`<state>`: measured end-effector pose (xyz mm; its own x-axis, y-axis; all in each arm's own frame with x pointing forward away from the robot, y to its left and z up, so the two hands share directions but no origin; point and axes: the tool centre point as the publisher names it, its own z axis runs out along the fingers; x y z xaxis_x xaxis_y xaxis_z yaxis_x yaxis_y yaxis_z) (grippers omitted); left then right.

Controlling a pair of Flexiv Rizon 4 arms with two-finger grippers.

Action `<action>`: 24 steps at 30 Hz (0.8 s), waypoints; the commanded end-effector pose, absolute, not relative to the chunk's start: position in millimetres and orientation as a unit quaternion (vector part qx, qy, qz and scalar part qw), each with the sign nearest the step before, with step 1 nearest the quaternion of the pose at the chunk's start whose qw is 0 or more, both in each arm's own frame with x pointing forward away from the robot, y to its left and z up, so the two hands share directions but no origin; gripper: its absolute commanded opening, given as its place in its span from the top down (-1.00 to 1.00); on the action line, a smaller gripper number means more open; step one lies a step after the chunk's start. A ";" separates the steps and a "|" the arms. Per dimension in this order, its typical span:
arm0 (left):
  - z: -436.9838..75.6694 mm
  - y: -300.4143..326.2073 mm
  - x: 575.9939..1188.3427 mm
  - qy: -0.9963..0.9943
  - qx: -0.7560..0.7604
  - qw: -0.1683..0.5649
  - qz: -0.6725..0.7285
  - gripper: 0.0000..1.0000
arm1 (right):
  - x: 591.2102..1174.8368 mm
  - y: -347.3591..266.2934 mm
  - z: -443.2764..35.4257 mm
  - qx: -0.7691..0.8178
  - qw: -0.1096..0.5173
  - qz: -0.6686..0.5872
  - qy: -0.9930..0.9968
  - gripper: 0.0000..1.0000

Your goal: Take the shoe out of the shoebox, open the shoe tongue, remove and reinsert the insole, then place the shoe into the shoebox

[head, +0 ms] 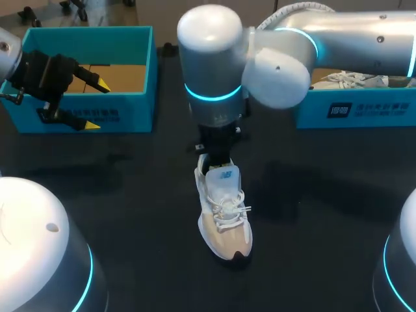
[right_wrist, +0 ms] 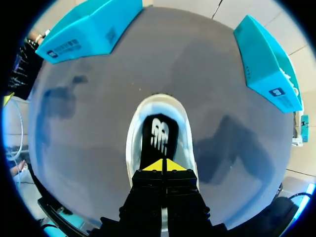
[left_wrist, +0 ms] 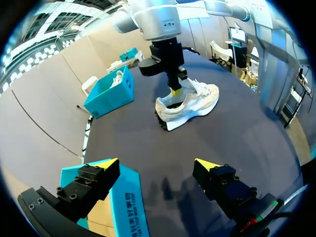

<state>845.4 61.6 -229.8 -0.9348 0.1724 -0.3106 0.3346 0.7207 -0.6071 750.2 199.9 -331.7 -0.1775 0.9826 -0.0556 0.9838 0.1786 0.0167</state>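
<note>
Shoe [head: 224, 211] out on the counter [head: 130, 195] — right hand [right_wrist: 164, 165] pinched closed above its insole [right_wrist: 159, 136]; left hand [head: 96, 104] gapes empty by the ten-o'clock shoebox [head: 88, 39]. Insole work and reboxing seemingly remain.

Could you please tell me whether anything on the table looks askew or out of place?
Nothing stands out. The shoe stands upright on the table, nothing spilled. The right gripper hangs over its heel opening, fingers together; the left gripper is open over the left shoebox edge.
</note>
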 end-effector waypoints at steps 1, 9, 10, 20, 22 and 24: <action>-229.5 61.9 845.3 0.921 0.138 0.116 -0.346 -1.00 | 751.9 200.1 -339.6 0.640 0.002 -0.033 0.768 1.00; -229.5 61.9 845.3 0.921 0.138 0.116 -0.346 -1.00 | 734.5 199.5 -347.2 0.644 -0.033 -0.074 0.761 1.00; -229.5 61.9 845.3 0.921 0.138 0.116 -0.346 -1.00 | 733.5 199.3 -347.6 0.646 -0.034 -0.075 0.759 1.00; -229.5 61.9 845.3 0.921 0.138 0.116 -0.346 -1.00 | 728.3 195.8 -350.0 0.663 -0.032 -0.084 0.743 -1.00; -229.5 61.9 845.3 0.921 0.138 0.116 -0.346 -1.00 | 728.6 196.3 -349.6 0.663 -0.031 -0.084 0.743 -1.00; -229.5 61.9 845.3 0.921 0.138 0.116 -0.346 -1.00 | 728.7 196.9 -349.5 0.663 -0.030 -0.084 0.744 -1.00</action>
<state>845.3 61.6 -229.8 -0.9347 0.1724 -0.3107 0.3347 0.7206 -0.6071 729.5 196.3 -349.6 -0.1190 0.9907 -0.0654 0.9801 0.1067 -0.1674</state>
